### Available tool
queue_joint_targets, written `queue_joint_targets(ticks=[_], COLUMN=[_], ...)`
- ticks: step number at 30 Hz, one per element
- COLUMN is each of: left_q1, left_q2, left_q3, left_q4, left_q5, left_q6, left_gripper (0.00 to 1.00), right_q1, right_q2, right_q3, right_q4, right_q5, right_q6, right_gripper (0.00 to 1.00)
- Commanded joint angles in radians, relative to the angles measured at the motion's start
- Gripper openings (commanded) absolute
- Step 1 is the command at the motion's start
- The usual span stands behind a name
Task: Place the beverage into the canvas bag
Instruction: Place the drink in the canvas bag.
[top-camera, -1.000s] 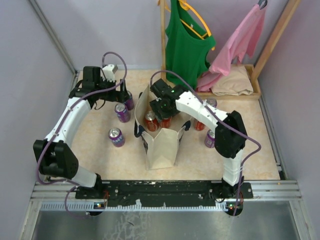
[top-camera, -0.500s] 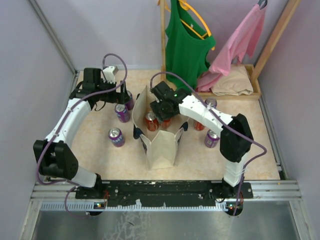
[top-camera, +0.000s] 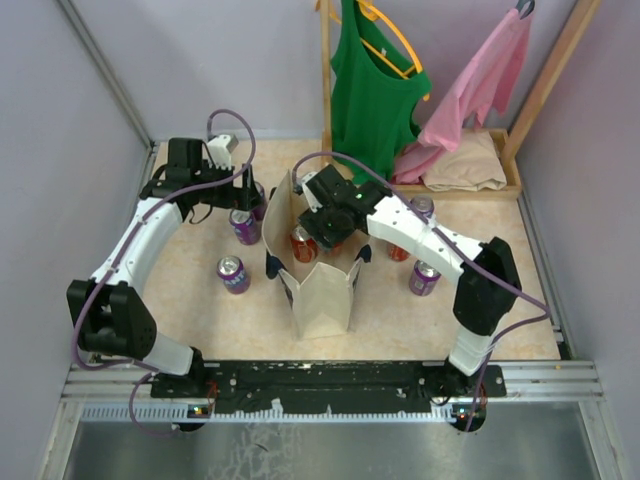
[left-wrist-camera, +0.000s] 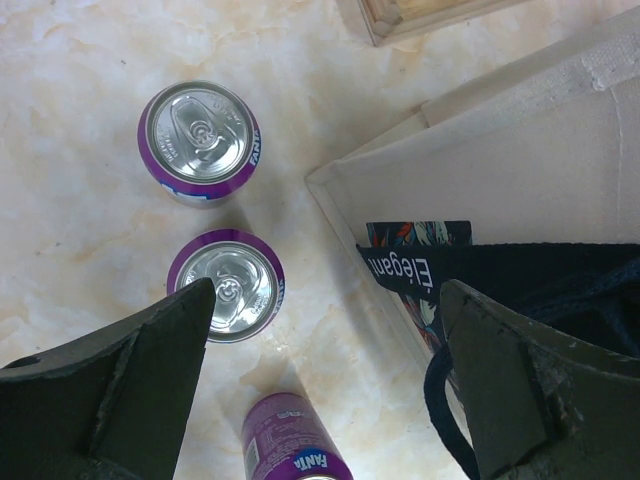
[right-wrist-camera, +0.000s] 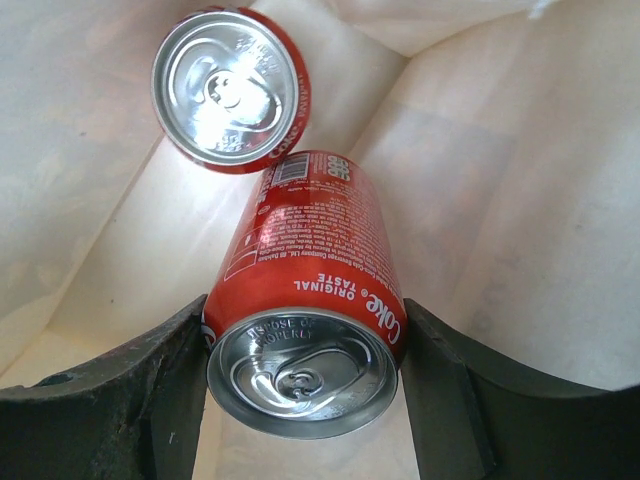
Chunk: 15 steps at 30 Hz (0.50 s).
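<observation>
**Coke can down in the bag, release to come**

On the left, the left jaws stand fully spread and empty, hovering over three purple cans (left-wrist-camera: 226, 285) on the tabletop (left-wrist-camera: 60, 200), just beside the bag's (top-camera: 322, 300) left wall.

In the middle, the bag stands upright with its mouth open. The right jaws reach down into it, closed partway on a Coke can (right-wrist-camera: 315, 250) gripped by its sides near the top. It hangs inside the walls, just beside another Coke can (right-wrist-camera: 230, 88) standing on the bag's floor. We cannot tell whether the held one rests on the floor yet.

We judge the placing nearly done. Next we would lower until it seats, open, and lift straight out, clear of the navy handles (left-wrist-camera: 520, 265) and the standing neighbour.

To the right, more cans (top-camera: 424, 278) wait on the tabletop. The hanging clothes (top-camera: 370, 90) behind are well apart.
</observation>
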<state>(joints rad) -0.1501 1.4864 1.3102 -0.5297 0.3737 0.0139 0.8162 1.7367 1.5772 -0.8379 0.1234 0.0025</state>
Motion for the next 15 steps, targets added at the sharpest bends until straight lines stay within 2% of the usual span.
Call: queue_joint_targets(ticks=[1, 8, 15], left_q1=[0.005, 0.005, 0.005], left_q2=[-0.026, -0.024, -0.025], left_q3=[-0.011, -0.005, -0.006], left_q4=[0.026, 0.031, 0.030], left_q5=[0.043, 0.039, 0.035], left_q6=[-0.010, -0.015, -0.016], left_gripper=[1.00, 1.00, 1.00], right_q1=[0.012, 0.012, 0.012], right_q2=[-0.074, -0.007, 0.056], right_q3=[0.005, 0.030, 0.037], right_q4=[0.040, 0.039, 0.044], right_q5=[-0.082, -0.132, -0.110], right_q6=[-0.099, -0.125, -0.124], right_gripper=[0.00, 0.00, 0.00])
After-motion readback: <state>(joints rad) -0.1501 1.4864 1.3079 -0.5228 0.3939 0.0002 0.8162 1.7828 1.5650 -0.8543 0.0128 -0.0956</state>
